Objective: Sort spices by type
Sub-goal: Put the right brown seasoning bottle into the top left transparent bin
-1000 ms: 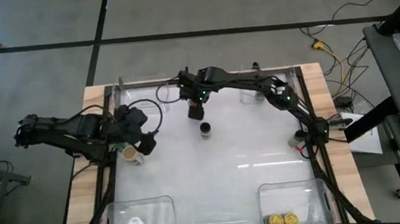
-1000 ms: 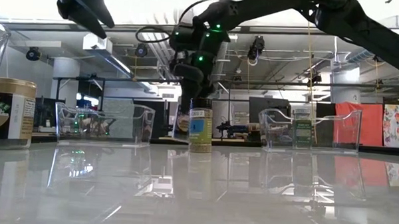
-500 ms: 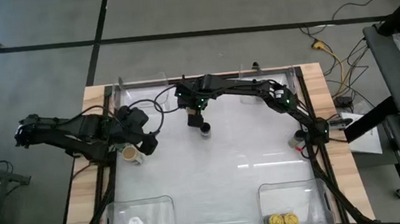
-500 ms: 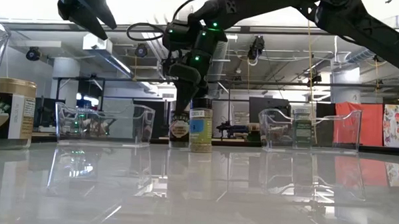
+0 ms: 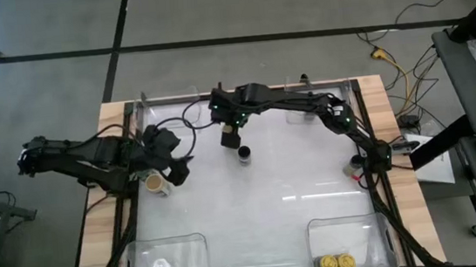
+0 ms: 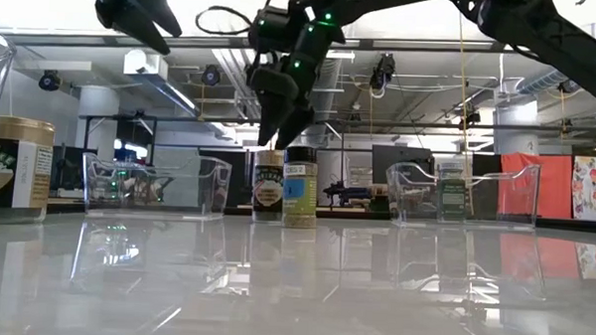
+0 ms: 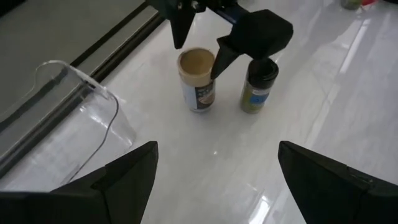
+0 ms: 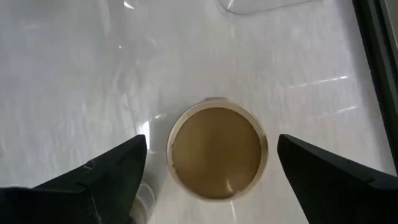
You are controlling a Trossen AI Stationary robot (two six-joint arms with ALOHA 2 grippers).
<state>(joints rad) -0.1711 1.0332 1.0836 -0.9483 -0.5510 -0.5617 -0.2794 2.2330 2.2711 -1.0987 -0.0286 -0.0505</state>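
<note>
Right gripper (image 6: 279, 137), fingers spread and released, hangs above tan-lid jar (image 6: 268, 186) beside black-lid jar (image 6: 299, 185), upper centre; left gripper (image 5: 176, 170) open, left edge.

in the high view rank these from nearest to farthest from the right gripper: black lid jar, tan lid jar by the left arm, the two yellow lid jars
From the right gripper:
1. Black lid jar, just in front of it at mid-table.
2. Tan lid jar, at the left edge by the left gripper.
3. Yellow lid jars, in the near right tub.

Tan-lidded jar (image 7: 198, 79) and black-lidded jar (image 7: 259, 85) stand upright, side by side — two yellow-lidded jars (image 5: 335, 263) share a tub.
</note>
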